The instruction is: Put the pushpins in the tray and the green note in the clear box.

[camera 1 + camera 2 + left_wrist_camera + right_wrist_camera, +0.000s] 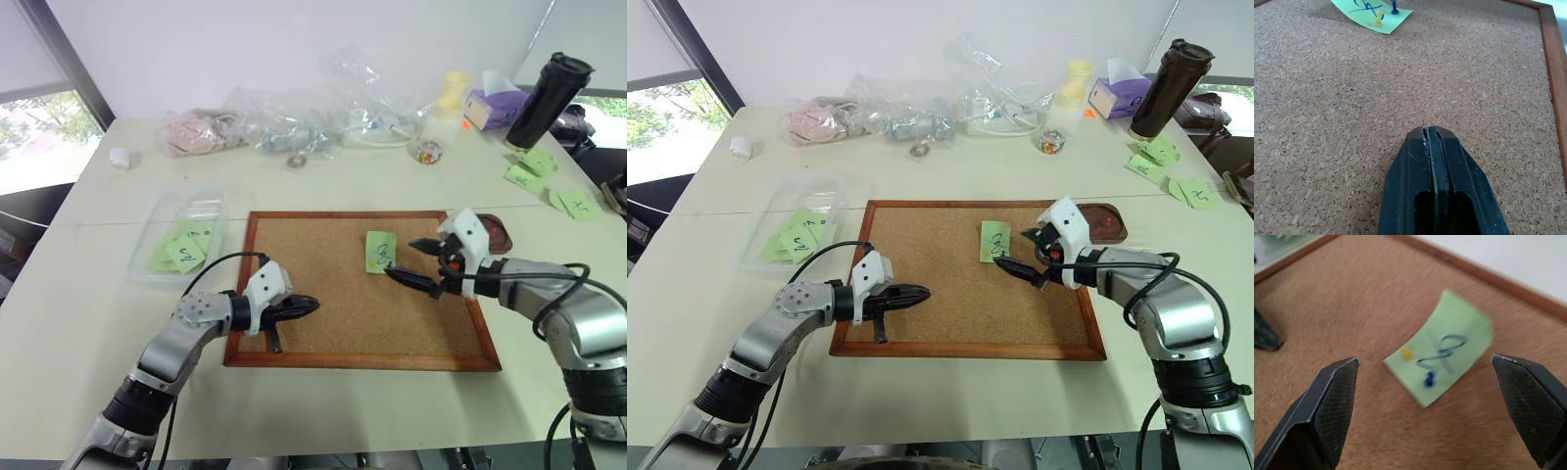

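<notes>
Corkboard under right pincer, spread wide.

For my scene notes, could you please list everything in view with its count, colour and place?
corkboard: one, brown with wooden frame, table centre.
green note: one, light green, pinned on the corkboard.
pushpins: two, one blue and one yellow, stuck in that note.
clear box: one, see-through, left of the corkboard, green notes inside.
tray: one, dark brown, at the corkboard's far right corner.
loose notes: several, green, far right of the table.
plastic bags: several, see-through, along the far edge.
tissue box: one, purple, far right.
tumbler: one, dark, beside the tissue box.
left gripper: shut, over the corkboard.
right gripper: open, facing the note.
</notes>
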